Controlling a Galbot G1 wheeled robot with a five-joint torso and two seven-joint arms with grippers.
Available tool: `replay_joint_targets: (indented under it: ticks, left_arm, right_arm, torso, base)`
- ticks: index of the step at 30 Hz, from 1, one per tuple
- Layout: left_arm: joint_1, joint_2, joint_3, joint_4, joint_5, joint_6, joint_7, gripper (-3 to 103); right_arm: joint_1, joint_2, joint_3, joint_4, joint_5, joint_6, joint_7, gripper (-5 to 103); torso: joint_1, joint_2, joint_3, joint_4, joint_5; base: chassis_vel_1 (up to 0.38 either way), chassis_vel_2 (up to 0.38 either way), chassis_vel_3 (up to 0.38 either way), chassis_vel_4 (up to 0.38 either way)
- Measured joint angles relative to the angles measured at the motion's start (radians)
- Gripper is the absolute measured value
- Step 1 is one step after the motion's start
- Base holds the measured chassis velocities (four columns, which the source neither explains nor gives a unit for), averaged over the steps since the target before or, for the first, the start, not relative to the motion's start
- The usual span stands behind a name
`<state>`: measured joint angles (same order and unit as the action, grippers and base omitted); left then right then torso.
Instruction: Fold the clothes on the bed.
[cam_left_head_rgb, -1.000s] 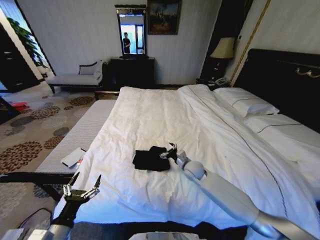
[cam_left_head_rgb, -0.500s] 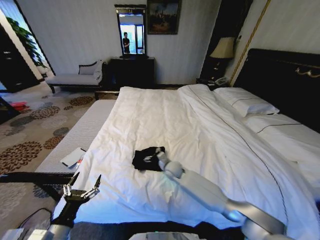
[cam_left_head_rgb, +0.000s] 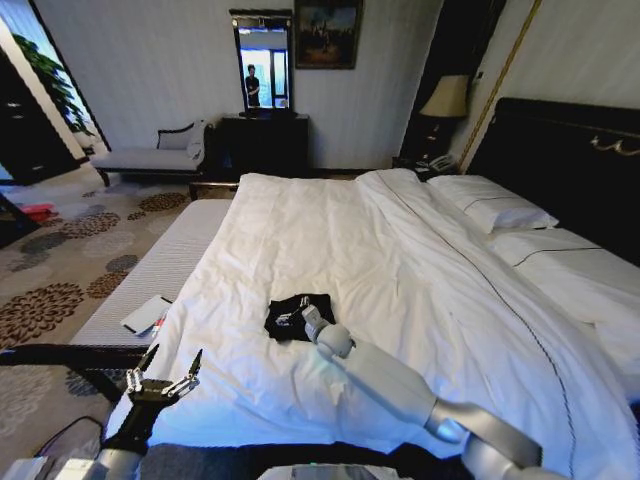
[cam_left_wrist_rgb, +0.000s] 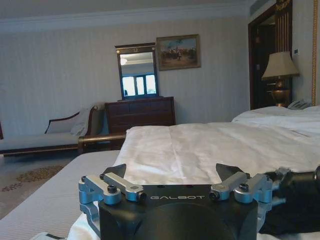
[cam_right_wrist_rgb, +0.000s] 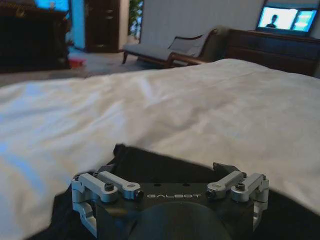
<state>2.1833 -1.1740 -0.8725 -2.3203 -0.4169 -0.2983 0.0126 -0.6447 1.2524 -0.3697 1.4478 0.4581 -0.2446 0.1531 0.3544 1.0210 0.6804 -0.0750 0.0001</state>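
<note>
one small black sleeveless fabric top (cam_left_head_rgb: 298, 316) lay folded on the white duvet of the large dark-framed bed (cam_left_head_rgb: 330, 240), directly under my right end effector (cam_left_head_rgb: 292, 318), whose fingers stood apart over the cloth. my right wrist view showed the black fabric (cam_right_wrist_rgb: 150, 160) just ahead of those fingers. my left end effector (cam_left_head_rgb: 163, 380) hung open beside the bed's near corner.

One black top (cam_left_head_rgb: 297, 315) on one bed (cam_left_head_rgb: 330, 230). Two white pillows (cam_left_head_rgb: 492, 208) by the bed's headboard. One lamp (cam_left_head_rgb: 446, 97) beyond the headboard. One mirror (cam_left_head_rgb: 263, 60), one painting (cam_left_head_rgb: 327, 33), one chaise (cam_left_head_rgb: 150, 155).
</note>
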Motion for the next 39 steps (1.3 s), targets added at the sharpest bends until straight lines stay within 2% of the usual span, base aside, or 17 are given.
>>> replay_joint_targets:
  ticks: [3,6,7,8,10,12,13,16,17,18,21,23,24,28,30,35,39]
  left_arm:
    - [0.000,0.000,0.000,0.000,0.000,0.000,0.000,100]
    - [0.000,0.000,0.000,0.000,0.000,0.000,0.000,100]
    - [0.000,0.000,0.000,0.000,0.000,0.000,0.000,100]
    - [0.000,0.000,0.000,0.000,0.000,0.000,0.000,100]
    - [0.000,0.000,0.000,0.000,0.000,0.000,0.000,100]
    - [0.000,0.000,0.000,0.000,0.000,0.000,0.000,100]
    - [0.000,0.000,0.000,0.000,0.000,0.000,0.000,100]
    - [0.000,0.000,0.000,0.000,0.000,0.000,0.000,100]
    - [0.000,0.000,0.000,0.000,0.000,0.000,0.000,100]
    - [0.000,0.000,0.000,0.000,0.000,0.000,0.000,100]
    - [0.000,0.000,0.000,0.000,0.000,0.000,0.000,100]
    - [0.000,0.000,0.000,0.000,0.000,0.000,0.000,100]
    - [0.000,0.000,0.000,0.000,0.000,0.000,0.000,100]
    - [0.000,0.000,0.000,0.000,0.000,0.000,0.000,100]
    - [0.000,0.000,0.000,0.000,0.000,0.000,0.000,100]
    - [0.000,0.000,0.000,0.000,0.000,0.000,0.000,100]
    - [0.000,0.000,0.000,0.000,0.000,0.000,0.000,100]
  right_arm:
    - [0.006,-0.042,0.049,0.052,0.069,0.009,0.011,100]
    - [0.001,-0.202,0.165,0.187,0.221,0.023,0.022,100]
    - [-0.009,-0.227,0.189,0.210,0.235,0.028,0.021,100]
    - [-0.009,-0.227,0.189,0.210,0.235,0.028,0.021,100]
    - [-0.068,-0.300,0.296,0.277,0.233,0.047,0.008,100]
    - [-0.207,-0.364,0.481,0.357,0.202,0.069,-0.017,100]
    - [-0.207,-0.364,0.481,0.357,0.202,0.069,-0.017,100]
    - [-0.418,-0.393,0.738,0.430,0.170,0.097,-0.051,100]
    - [-0.546,-0.388,0.877,0.473,0.146,0.119,-0.079,100]
    - [-0.546,-0.388,0.877,0.473,0.146,0.119,-0.079,100]
    - [-0.739,-0.354,1.079,0.527,0.099,0.165,-0.143,100]
    - [-0.966,-0.279,1.269,0.591,0.010,0.267,-0.236,100]
    - [-0.966,-0.279,1.269,0.591,0.010,0.267,-0.236,100]
    - [-1.151,-0.172,1.314,0.630,-0.042,0.378,-0.286,100]
    - [-1.175,-0.143,1.308,0.642,-0.058,0.394,-0.292,100]
    - [-1.215,-0.039,1.296,0.664,-0.104,0.435,-0.302,100]
    - [-1.211,-0.007,1.289,0.665,-0.113,0.441,-0.300,100]
  torso:
    - [0.000,0.000,0.000,0.0001,0.0001]
    - [0.000,0.000,0.000,-0.0012,-0.0002]
    - [0.000,0.000,0.000,-0.0012,-0.0002]
    - [0.000,0.000,0.000,-0.0012,-0.0002]
    - [0.000,0.000,0.000,-0.0009,0.0005]
    - [0.000,0.000,0.000,-0.0004,0.0000]
    - [0.000,0.000,0.000,-0.0004,0.0000]
    - [0.000,0.000,0.000,-0.0009,0.0005]
    - [0.000,0.000,0.000,-0.0006,-0.0003]
    - [0.000,0.000,0.000,-0.0006,-0.0003]
    - [0.000,0.000,0.000,-0.0013,0.0012]
    - [0.000,0.000,0.000,-0.0007,-0.0004]
    - [0.000,0.000,0.000,-0.0007,-0.0004]
    - [0.000,0.000,0.000,-0.0005,-0.0002]
    - [0.000,0.000,0.000,0.0002,-0.0001]
    - [0.000,0.000,0.000,-0.0007,-0.0002]
    - [0.000,0.000,0.000,-0.0002,-0.0002]
  base:
    - [0.000,0.000,0.000,0.000]
    - [0.000,0.000,0.000,0.000]
    - [0.000,0.000,0.000,0.000]
    - [0.000,0.000,0.000,0.000]
    - [0.000,0.000,0.000,0.000]
    - [0.000,0.000,0.000,0.000]
    - [0.000,0.000,0.000,0.000]
    - [0.000,0.000,0.000,0.000]
    - [0.000,0.000,0.000,0.000]
    - [0.000,0.000,0.000,0.000]
    - [0.000,0.000,0.000,0.000]
    - [0.000,0.000,0.000,0.000]
    - [0.000,0.000,0.000,0.000]
    - [0.000,0.000,0.000,0.000]
    - [0.000,0.000,0.000,0.000]
    - [0.000,0.000,0.000,0.000]
    - [0.000,0.000,0.000,0.000]
